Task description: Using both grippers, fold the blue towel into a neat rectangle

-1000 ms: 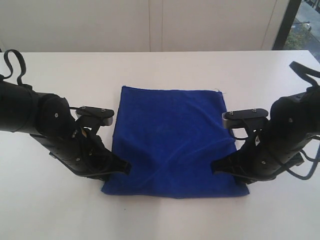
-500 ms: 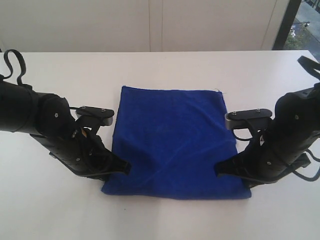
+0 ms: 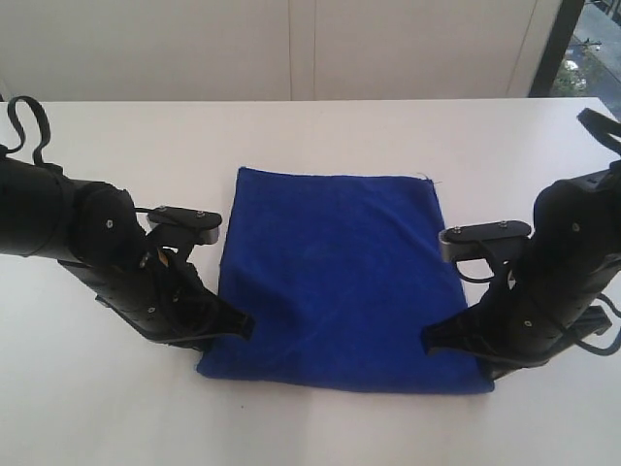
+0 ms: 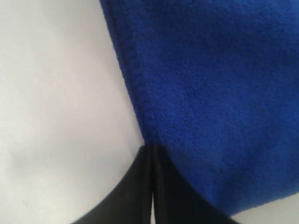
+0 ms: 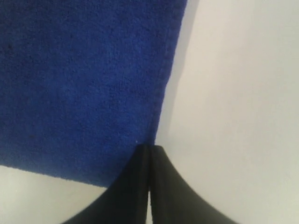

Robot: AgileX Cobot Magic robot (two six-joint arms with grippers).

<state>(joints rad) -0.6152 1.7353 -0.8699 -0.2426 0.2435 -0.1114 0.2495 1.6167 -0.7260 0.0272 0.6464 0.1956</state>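
The blue towel lies spread flat on the white table, with a few loose dark threads at its far right corner. My left gripper is low at the towel's left edge near the front corner. In the left wrist view it is shut, its tips pinching the hemmed edge of the towel. My right gripper is at the towel's right edge near the front corner. The right wrist view shows it shut on the hem of the towel.
Bare white tabletop surrounds the towel on all sides. A pale wall runs along the back, and a dark window frame stands at the far right. Both arm bodies flank the towel, with cables looping behind them.
My right gripper has closed and shifted slightly toward the front right, pulling the towel's front right corner outward. The left arm has not moved.
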